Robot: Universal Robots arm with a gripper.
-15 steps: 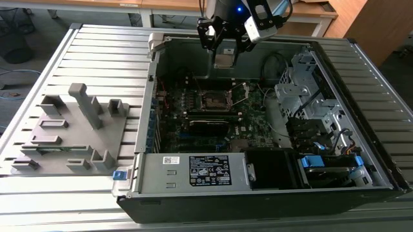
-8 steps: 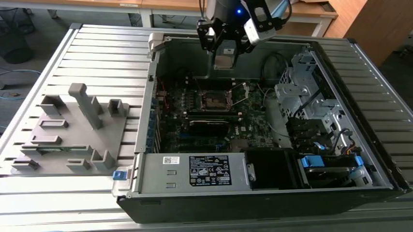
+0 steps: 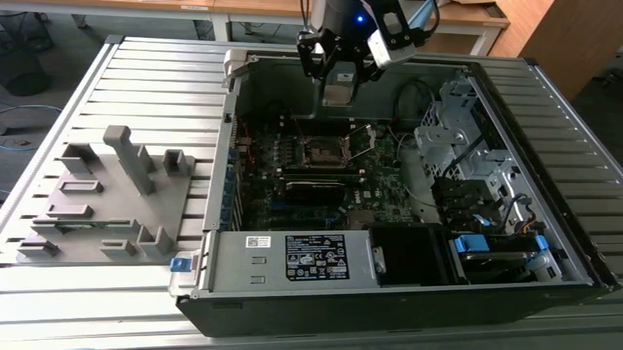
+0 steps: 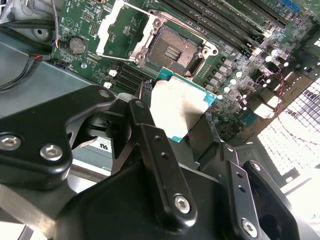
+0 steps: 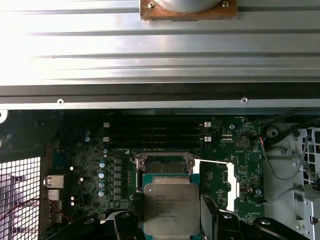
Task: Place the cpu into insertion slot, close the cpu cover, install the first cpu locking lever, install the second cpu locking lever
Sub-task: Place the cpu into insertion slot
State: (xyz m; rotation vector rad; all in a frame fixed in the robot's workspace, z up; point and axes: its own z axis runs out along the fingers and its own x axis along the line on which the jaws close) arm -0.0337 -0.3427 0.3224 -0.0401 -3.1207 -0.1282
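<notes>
One chip in hand: gripped the cpu [image 4: 182, 100] with the claw [image 4: 177, 114] closed on two opposite edges, probably to spare its contact side. Hovered in the exterior view at twelve o'clock of the insertion slot [image 3: 324, 151], above it and not yet seated. Had the cpu cover [image 4: 120, 30] standing open beside the slot, so nothing barred the way. Rested the open computer case [image 3: 389, 306] on a ribbed metal worktop [image 3: 146, 80], with a grey fixture block [image 3: 107, 197] at its nine o'clock and wooden desks [image 3: 253, 7] at twelve.
</notes>
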